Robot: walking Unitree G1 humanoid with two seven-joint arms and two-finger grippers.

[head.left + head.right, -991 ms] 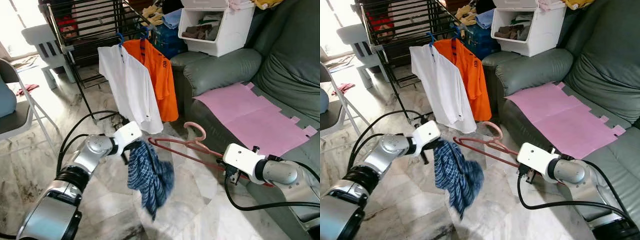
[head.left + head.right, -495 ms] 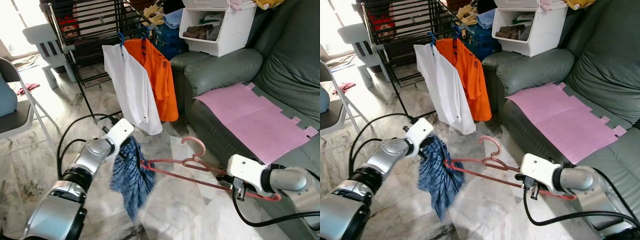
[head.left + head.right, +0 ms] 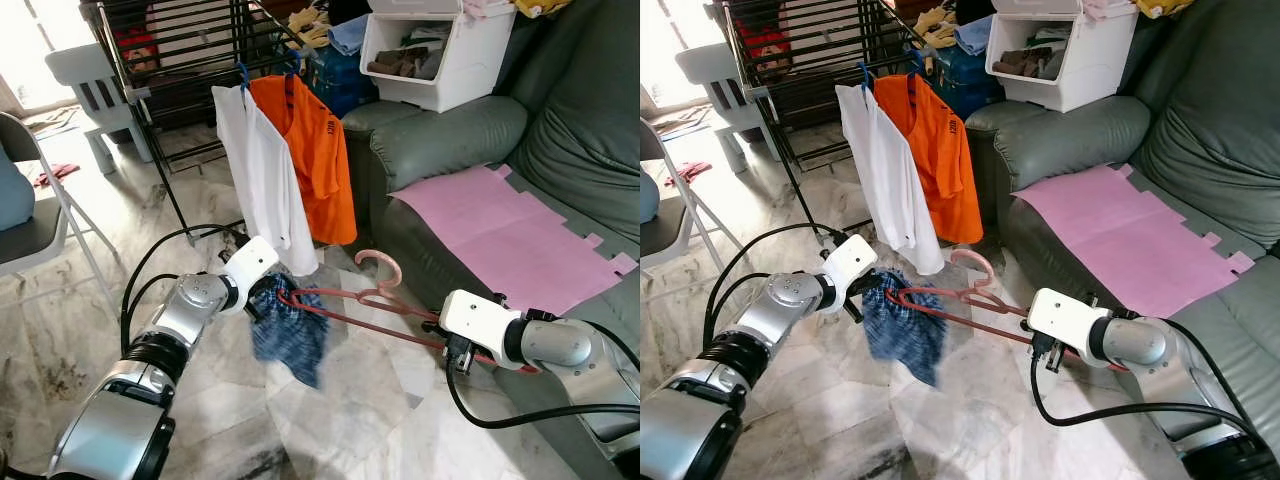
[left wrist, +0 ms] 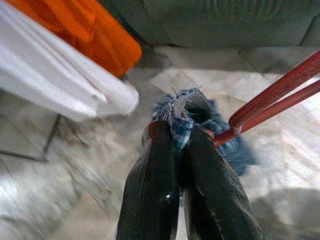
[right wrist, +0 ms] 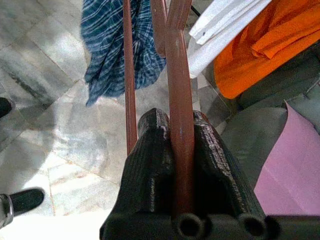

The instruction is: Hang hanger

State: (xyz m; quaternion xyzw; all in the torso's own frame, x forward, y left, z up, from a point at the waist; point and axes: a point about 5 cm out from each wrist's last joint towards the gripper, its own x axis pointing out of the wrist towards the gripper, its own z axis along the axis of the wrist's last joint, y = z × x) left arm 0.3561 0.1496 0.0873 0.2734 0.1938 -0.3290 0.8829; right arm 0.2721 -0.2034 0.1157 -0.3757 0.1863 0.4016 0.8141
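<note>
My right gripper (image 5: 181, 135) is clamped on one end of the reddish-pink plastic hanger (image 3: 372, 303), held low over the marble floor (image 3: 350, 400). My left gripper (image 4: 181, 137) pinches the blue checked cloth (image 3: 290, 325) at the hanger's far-left tip, near the white shirt (image 3: 262, 175).

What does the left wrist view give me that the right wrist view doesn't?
Left wrist view: the left pincer pinching a fold of the blue plaid garment beside the hanger's end.

Right wrist view: the right pincer clamped on the red hanger, plus the pink sheet.

Both: the hanger, plaid garment, white shirt, orange shirt and marble floor.
</note>
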